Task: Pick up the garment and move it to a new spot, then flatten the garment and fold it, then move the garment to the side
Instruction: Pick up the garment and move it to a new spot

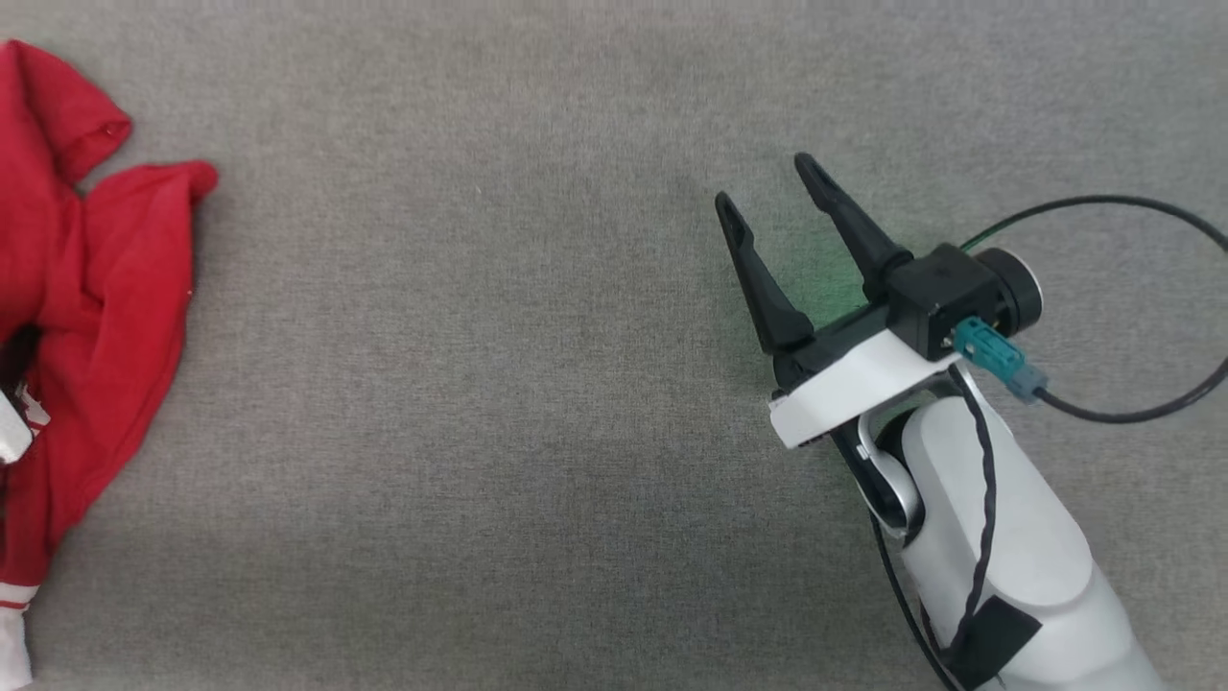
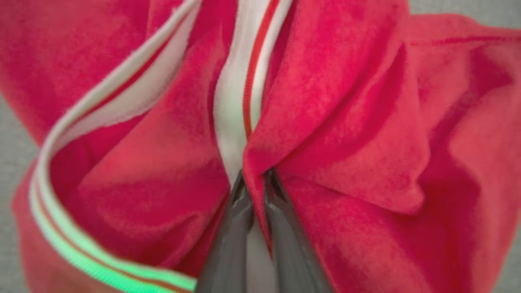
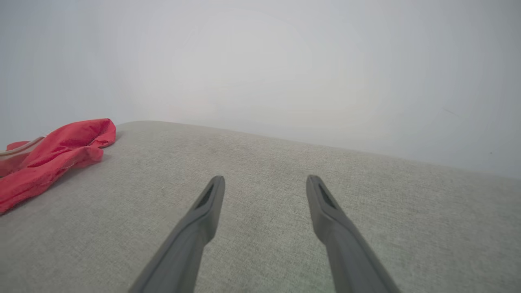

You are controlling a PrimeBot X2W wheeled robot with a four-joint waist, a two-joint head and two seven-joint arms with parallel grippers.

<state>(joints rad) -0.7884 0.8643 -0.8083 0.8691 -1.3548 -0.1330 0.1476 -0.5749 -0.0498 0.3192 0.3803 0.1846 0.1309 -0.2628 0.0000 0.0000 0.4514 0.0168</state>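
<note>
I read the left gripper (image 2: 256, 176) as closed on the garment (image 2: 366, 122): its two dark fingers pinch a fold of red cloth just beside the red-and-white striped trim (image 2: 238, 93). In the head view the garment lies crumpled at the left edge of the grey fabric surface (image 1: 480, 384). The right gripper (image 1: 765, 182) is well apart from it, over bare surface, jaws spread wide and holding nothing. A black cable (image 1: 1151, 206) loops from its wrist.

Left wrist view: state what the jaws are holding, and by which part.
The left gripper pinches the garment by a red fold beside its striped trim; the right gripper, jaws open, holds nothing.
</note>
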